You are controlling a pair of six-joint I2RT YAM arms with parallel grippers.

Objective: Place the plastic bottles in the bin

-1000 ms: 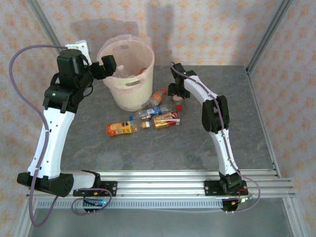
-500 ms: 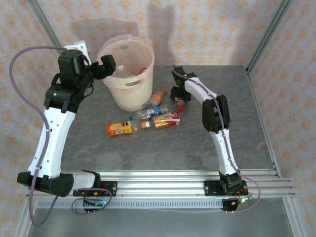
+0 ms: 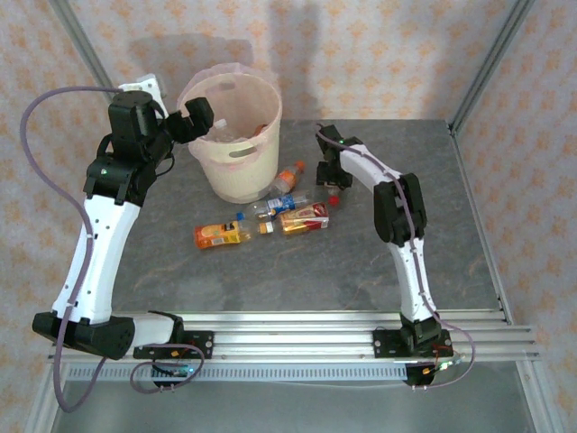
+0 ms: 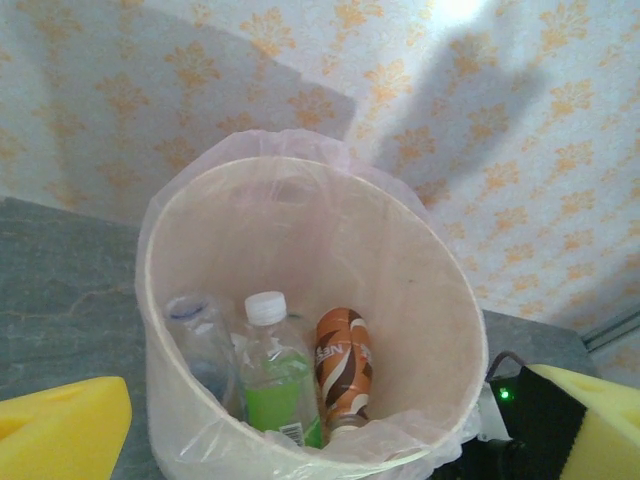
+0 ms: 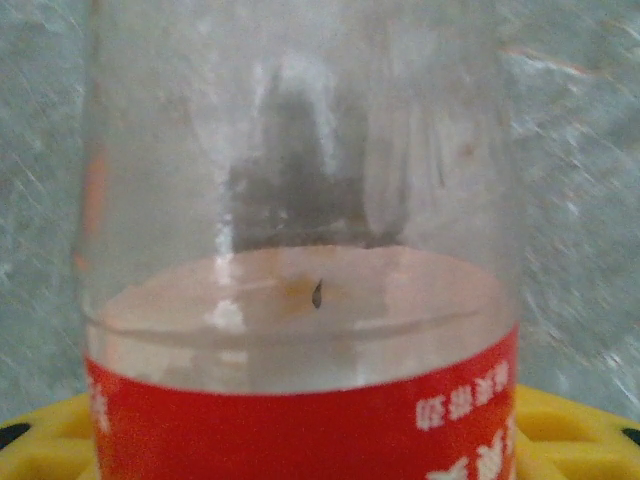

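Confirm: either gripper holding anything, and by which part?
Left gripper: open, nothing held. Right gripper: jaws around a red-label bottle at its label; firm hold cannot be told.

**Lighting and image quality.** Bright, even light. Top view: sharp; soft grey shadows fall on the far wall [image 3: 379,54] behind the bin [image 3: 236,153], and the table [image 3: 270,271] is evenly lit. Left wrist view: a bright patch on the wall at the top edge, with broad shadows to its left and right. Right wrist view: the clear bottle [image 5: 300,200] is soft and streaked with pale reflections; the table behind it is blurred.
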